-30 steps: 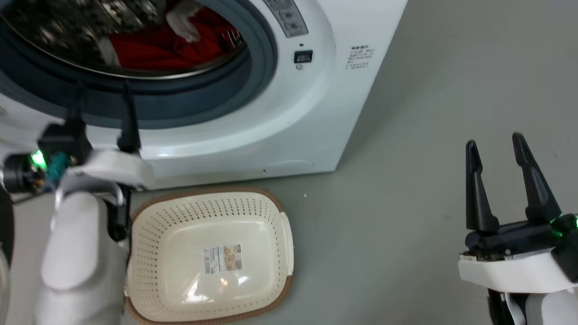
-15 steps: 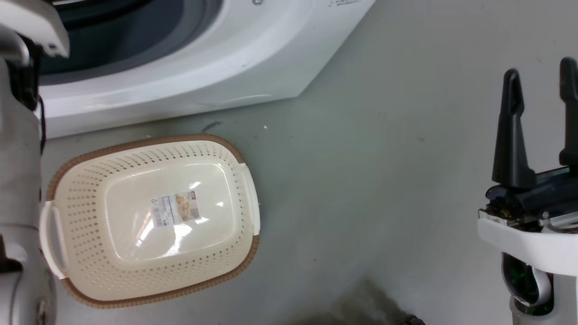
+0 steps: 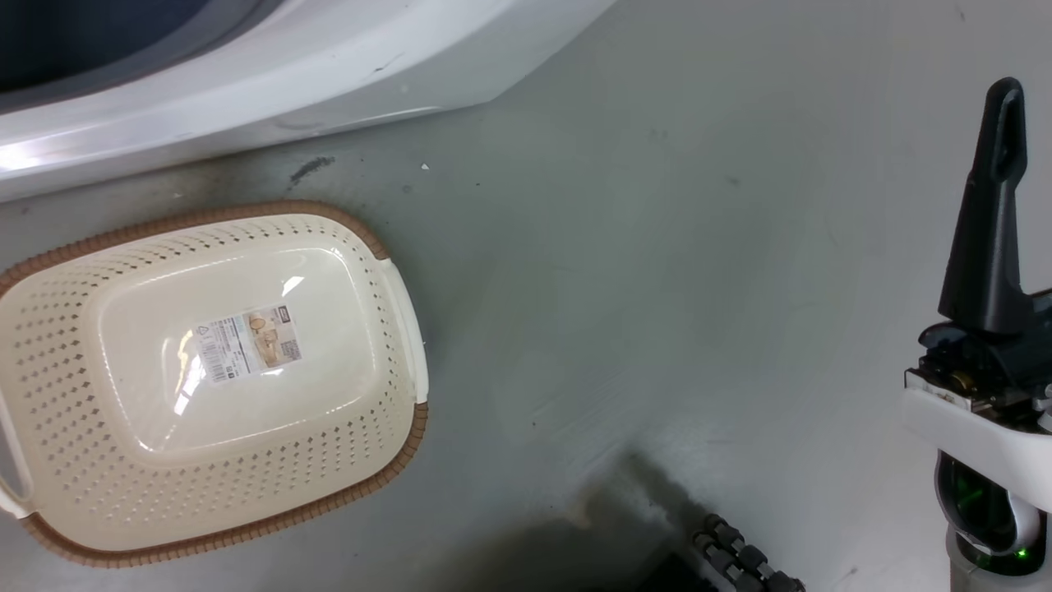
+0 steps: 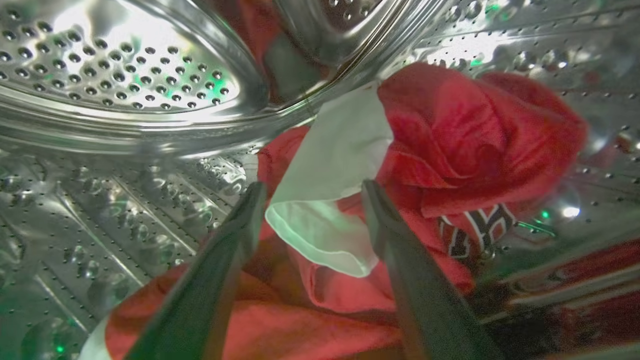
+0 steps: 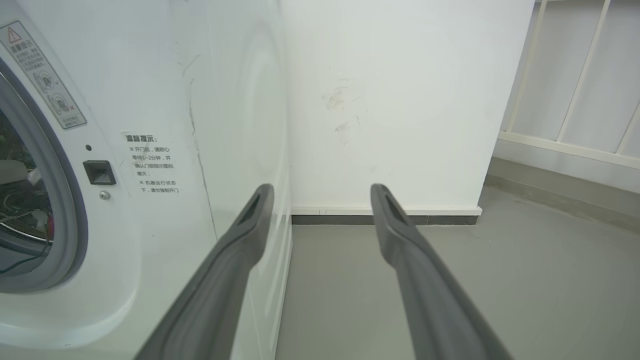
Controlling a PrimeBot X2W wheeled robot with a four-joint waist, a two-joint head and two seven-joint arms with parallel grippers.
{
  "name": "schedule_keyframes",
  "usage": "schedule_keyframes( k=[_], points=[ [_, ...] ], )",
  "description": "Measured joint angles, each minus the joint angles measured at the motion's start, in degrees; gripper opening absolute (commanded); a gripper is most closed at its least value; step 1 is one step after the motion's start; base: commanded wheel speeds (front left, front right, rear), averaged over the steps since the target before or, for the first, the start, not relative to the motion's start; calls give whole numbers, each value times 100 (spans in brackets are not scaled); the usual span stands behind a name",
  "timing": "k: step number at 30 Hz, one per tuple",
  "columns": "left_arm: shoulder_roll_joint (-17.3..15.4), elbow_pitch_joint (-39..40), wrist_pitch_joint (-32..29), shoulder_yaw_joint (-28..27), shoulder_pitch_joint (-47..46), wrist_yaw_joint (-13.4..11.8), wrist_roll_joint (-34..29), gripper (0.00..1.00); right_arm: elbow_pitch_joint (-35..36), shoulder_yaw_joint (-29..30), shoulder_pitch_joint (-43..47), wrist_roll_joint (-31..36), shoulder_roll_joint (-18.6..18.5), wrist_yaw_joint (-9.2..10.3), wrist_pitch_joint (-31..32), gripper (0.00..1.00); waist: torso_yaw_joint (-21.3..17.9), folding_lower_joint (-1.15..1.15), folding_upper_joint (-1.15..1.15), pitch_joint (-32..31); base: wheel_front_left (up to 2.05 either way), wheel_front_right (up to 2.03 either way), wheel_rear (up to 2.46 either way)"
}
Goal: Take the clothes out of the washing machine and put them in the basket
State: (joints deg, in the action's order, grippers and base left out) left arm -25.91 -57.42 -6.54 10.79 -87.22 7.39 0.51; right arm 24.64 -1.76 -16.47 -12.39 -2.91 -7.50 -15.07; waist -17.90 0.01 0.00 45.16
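Fingers of the left gripper are spread apart deep inside the drum, one on each side of the white cloth part of the clothes. Nothing is pinched yet. I honestly can't tell whether the tips are brushing the fabric or sitting just short of it.

The red bundle is heaped on the drum's lower wall. The white flap folds forward toward the camera, and a small striped print peeks out on the right side of the heap. More red fabric runs under the fingers toward the drum's front edge.

So I'd call this the reach-and-grab step, with the clothes not yet out of the washing machine. My guess at the next move: push in a touch so the flap sits properly between the fingers, close on it, then pull back through the porthole. Since it's soft cloth, a shallow pinch on just the white edge could slip, or drag only part of the bundle along. Biting some red along with it seems safer.

The right gripper is parked off by the machine's front right corner, fingers wide and holding nothing, pointing toward the wall.

The basket sits on the floor just in front of the machine's bottom front edge. It has only its paper label inside, so it's ready for the drop.
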Motion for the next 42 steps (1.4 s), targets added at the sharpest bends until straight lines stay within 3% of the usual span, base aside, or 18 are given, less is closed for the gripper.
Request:
schedule_keyframes(
  k=[11, 18, 25, 37, 38, 39, 42],
  points=[
    [-76, -391, -2232, 896, -1298, 1, 1040, 100, 328, -40, -31, -178, 0, 0, 0, 100, -201, 0, 0, 388, 0, 0, 0],
    [-138, -404, -3445, 1299, -1958, 1, 1383, 100, 485, -104, -125, -297, 1, 0, -1, 100, -333, 0, 0, 651, 0, 0, 0],
    [-293, -416, -3821, 1516, -2142, 1, 1424, 100, 638, -137, -148, -457, 0, 0, -1, 100, -522, 0, 0, 892, 0, 0, 0],
    [-374, -556, -3631, 1640, -2224, -37, 1451, 100, 738, -65, -240, -582, 0, 0, -1, 100, -646, -1, 0, 1138, 0, 0, 0],
    [-367, -566, -3629, 1670, -2231, -37, 1434, 80, 746, -59, -240, -582, 0, 0, -1, 100, -641, -1, 0, 1142, 0, 0, 0],
    [-365, -573, -3607, 1692, -2237, -36, 1433, 1, 753, -60, -241, -582, 1, 0, 0, 100, -639, -1, 0, 1144, 0, 0, 0],
    [-380, -579, -3456, 1739, -2263, -34, 1430, 0, 761, -70, -253, -581, 0, 0, -1, 100, -640, -1, 0, 1138, 0, 0, 0]
  ],
)
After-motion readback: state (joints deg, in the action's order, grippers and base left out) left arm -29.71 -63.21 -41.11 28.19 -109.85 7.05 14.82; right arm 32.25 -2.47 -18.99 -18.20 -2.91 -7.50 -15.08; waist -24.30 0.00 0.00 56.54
